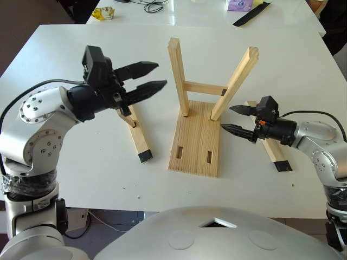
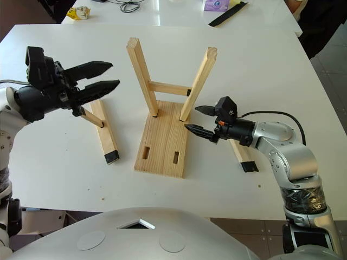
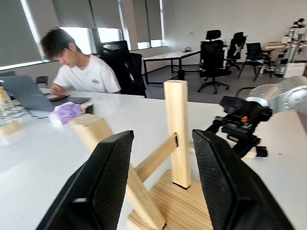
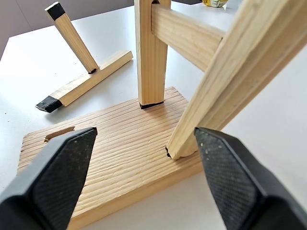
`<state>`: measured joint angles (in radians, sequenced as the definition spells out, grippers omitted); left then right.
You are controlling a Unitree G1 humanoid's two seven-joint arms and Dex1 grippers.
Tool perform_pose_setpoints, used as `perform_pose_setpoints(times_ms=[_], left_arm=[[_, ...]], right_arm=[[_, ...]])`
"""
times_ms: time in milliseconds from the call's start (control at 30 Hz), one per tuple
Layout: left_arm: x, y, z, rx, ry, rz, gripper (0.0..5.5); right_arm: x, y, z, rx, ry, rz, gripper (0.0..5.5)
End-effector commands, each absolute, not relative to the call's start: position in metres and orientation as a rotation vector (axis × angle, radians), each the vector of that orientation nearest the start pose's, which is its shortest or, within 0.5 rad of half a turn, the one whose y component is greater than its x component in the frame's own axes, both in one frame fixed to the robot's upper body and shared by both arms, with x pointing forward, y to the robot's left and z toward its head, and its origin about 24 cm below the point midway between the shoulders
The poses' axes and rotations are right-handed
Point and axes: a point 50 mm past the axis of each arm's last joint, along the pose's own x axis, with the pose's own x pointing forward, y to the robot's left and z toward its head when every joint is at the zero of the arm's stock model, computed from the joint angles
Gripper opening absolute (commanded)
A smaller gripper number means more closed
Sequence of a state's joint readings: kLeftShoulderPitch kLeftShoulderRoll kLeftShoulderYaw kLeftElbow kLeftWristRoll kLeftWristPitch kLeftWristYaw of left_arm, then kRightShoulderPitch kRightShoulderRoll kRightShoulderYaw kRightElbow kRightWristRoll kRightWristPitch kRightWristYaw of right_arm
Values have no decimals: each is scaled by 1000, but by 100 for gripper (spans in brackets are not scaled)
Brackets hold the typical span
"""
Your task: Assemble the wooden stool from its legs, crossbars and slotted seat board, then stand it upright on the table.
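Note:
The slotted seat board (image 1: 195, 142) lies flat mid-table with two free slots near its front edge. Two legs joined by a crossbar (image 1: 204, 88) stand in its far slots, leaning apart. A second leg piece (image 1: 137, 132) lies left of the board. A third leg piece (image 1: 273, 151) lies right of it, partly under my right arm. My left gripper (image 1: 150, 76) hovers open above the left leg piece, pointing at the standing legs. My right gripper (image 1: 234, 119) is open beside the foot of the right standing leg (image 4: 225, 81), holding nothing.
At the table's far edge sit a yellow packet (image 1: 104, 13), a cable (image 1: 154, 5), a purple pack (image 1: 239, 5) and a black strip (image 1: 250, 14). A person sits at a laptop (image 3: 29, 93) beyond the table. White tabletop lies bare in front of the board.

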<state>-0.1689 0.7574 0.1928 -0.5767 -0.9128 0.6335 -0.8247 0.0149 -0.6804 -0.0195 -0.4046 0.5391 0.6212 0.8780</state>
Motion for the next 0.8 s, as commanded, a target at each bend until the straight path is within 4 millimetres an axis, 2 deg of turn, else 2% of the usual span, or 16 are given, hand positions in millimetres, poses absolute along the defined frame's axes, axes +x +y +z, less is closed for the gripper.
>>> perform_pose_setpoints(times_ms=[33, 167, 300, 400, 600, 800], left_arm=[[182, 164, 159, 155, 212, -1247, 228], [160, 166, 121, 139, 382, -1194, 228], [165, 176, 84, 195, 501, -1010, 228], [163, 180, 67, 245, 549, -971, 228], [156, 193, 55, 361, 617, -1010, 228], [160, 209, 61, 494, 638, -1095, 228]], right_arm=[[208, -194, 104, -62, 373, 1001, 373], [206, -197, 104, -62, 381, 993, 373], [206, -197, 105, -65, 383, 1001, 373], [207, -196, 106, -67, 382, 1009, 373], [207, -195, 105, -66, 382, 1008, 373], [206, -195, 103, -62, 374, 992, 373]])
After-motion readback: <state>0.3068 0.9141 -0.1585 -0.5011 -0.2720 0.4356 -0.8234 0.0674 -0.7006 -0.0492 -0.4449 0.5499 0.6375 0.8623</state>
